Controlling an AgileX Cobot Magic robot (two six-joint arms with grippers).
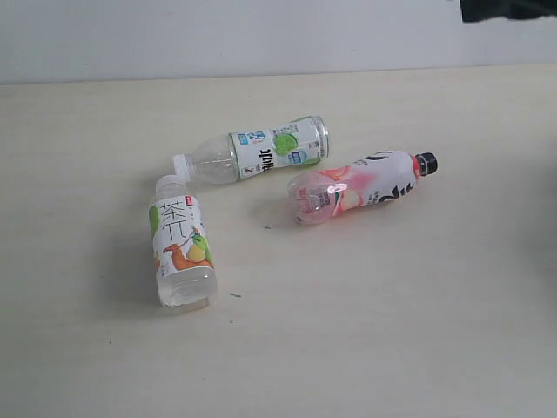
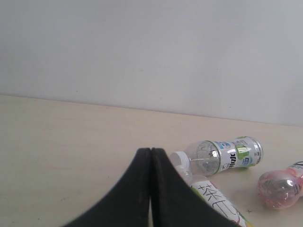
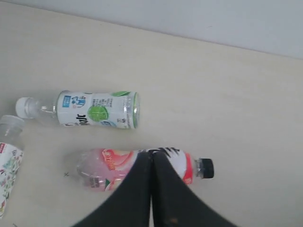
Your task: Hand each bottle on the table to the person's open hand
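Bottles, three that I can see, lie on their sides on the wide pale beige tabletop (image 1: 418, 331). Its flat face carries each one along its whole length, which leaves the barrels free to be taken from above. My mark is the clear plastic bottle with a white cap and a green lime label (image 1: 257, 153). The clear white-capped bottle with the green and orange fruit label (image 1: 183, 250) lies just beside the mark's cap end, the two caps close together. The pink plastic bottle with a black cap (image 1: 361, 186) lies near the mark's base end but apart from it, cap pointing away. A fourth bottle shows nowhere. My left gripper (image 2: 151, 150), black, has its fingers pressed flat together with nothing between them, and it sits short of the mark. My right gripper (image 3: 151, 153) is likewise closed and empty. Its tip lines up with the pink bottle, yet no arm shows near the mark from outside, so I judge it high above. I see no open hand, only a dark scrap (image 1: 509, 9) far beyond the mark, and I cannot tell what it is.
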